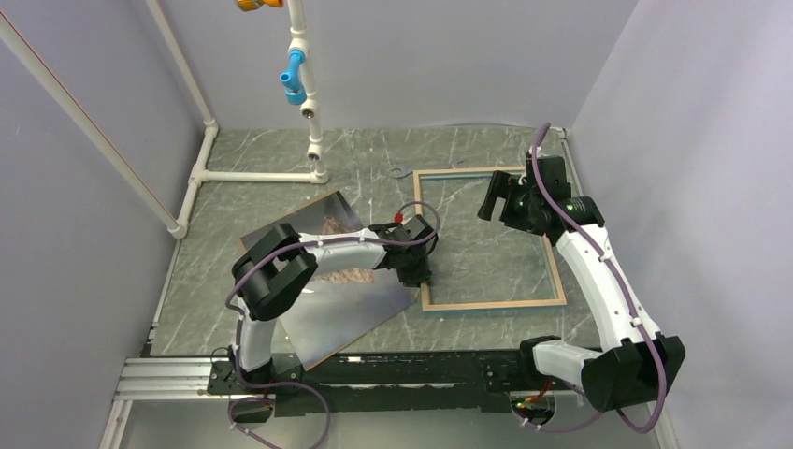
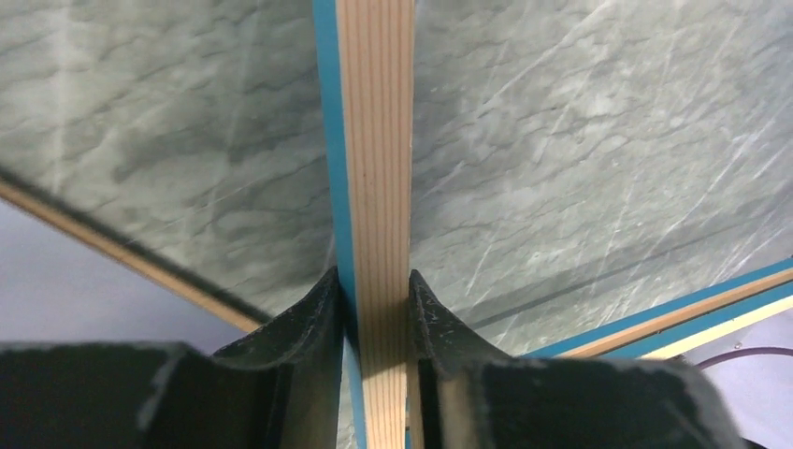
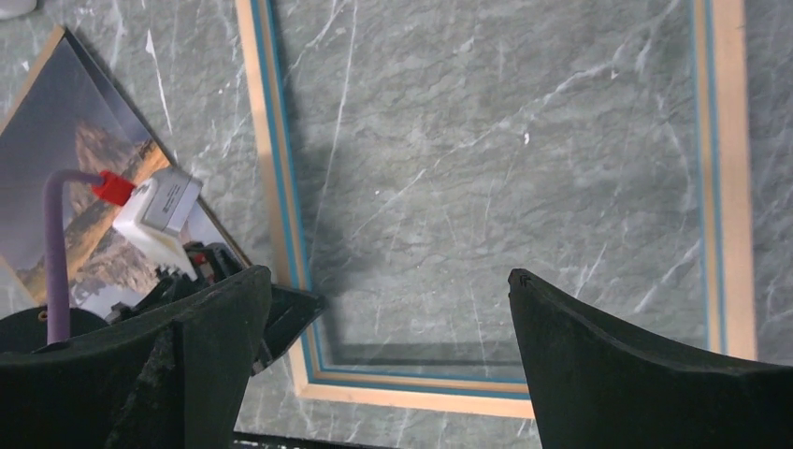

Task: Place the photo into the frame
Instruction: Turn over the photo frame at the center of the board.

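Note:
The frame (image 1: pixel 496 303) lies on the marble table at centre right with its pale wood back up; blue shows along its inner edge (image 3: pixel 271 168). My left gripper (image 1: pixel 418 276) is opening around the frame's left rail near the near-left corner. In the left wrist view the wood rail (image 2: pixel 379 140) runs straight between the two black fingers (image 2: pixel 313 309), and the gripper (image 2: pixel 374 281) is letting it go. The photo (image 1: pixel 335 224), a mountain print, lies face up left of the frame, partly under the left arm; it also appears as the photo (image 3: pixel 84 178). My right gripper (image 1: pixel 490 198) hangs open above the frame's far side, nothing between its fingers (image 3: pixel 391 276).
A brown backing board (image 1: pixel 323 358) pokes out beneath the photo at the near left. A white pipe stand (image 1: pixel 309 112) rises at the back left. Lilac walls close in the table on three sides, and a metal rail (image 1: pixel 168 379) runs along the near edge.

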Motion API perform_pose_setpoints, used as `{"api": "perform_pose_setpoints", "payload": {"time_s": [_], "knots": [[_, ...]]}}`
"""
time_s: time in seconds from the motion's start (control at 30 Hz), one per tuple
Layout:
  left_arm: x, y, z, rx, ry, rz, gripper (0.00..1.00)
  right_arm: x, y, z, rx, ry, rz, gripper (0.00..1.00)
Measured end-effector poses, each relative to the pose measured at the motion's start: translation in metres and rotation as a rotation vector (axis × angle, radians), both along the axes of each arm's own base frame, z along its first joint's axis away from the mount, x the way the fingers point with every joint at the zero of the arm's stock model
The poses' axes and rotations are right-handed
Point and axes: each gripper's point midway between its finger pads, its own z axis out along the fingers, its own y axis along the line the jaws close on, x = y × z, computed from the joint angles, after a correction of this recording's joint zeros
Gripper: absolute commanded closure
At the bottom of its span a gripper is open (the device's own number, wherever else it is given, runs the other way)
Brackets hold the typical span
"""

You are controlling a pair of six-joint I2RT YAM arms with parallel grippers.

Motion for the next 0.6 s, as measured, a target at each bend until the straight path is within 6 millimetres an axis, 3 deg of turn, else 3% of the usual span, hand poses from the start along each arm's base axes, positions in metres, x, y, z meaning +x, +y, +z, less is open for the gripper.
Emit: {"api": "perform_pose_setpoints", "payload": {"time_s": [0.07, 0.17, 0.3, 0.43, 0.53, 0.6], "knots": [[0.001, -0.007, 0.000, -0.019, -0.001, -0.007, 0.31, -0.003, 0.002, -0.003, 0.012, 0.005, 0.012, 0.00], [0.004, -0.024, 0.012, -0.089, -0.018, -0.032, 0.10, -0.008, 0.005, -0.006, 0.025, 0.010, 0.025, 0.00], [0.004, -0.030, 0.018, -0.126, -0.039, -0.047, 0.02, -0.013, 0.006, -0.013, 0.025, 0.023, 0.042, 0.00], [-0.004, -0.010, 0.028, -0.122, -0.077, -0.065, 0.01, -0.022, 0.010, -0.025, 0.037, 0.044, 0.073, 0.00], [-0.003, 0.001, 0.059, -0.144, -0.151, -0.080, 0.01, -0.028, 0.013, -0.035, 0.049, 0.069, 0.094, 0.00], [0.001, 0.006, 0.091, -0.193, -0.222, -0.085, 0.01, -0.032, 0.016, -0.042, 0.054, 0.092, 0.109, 0.00]]}}
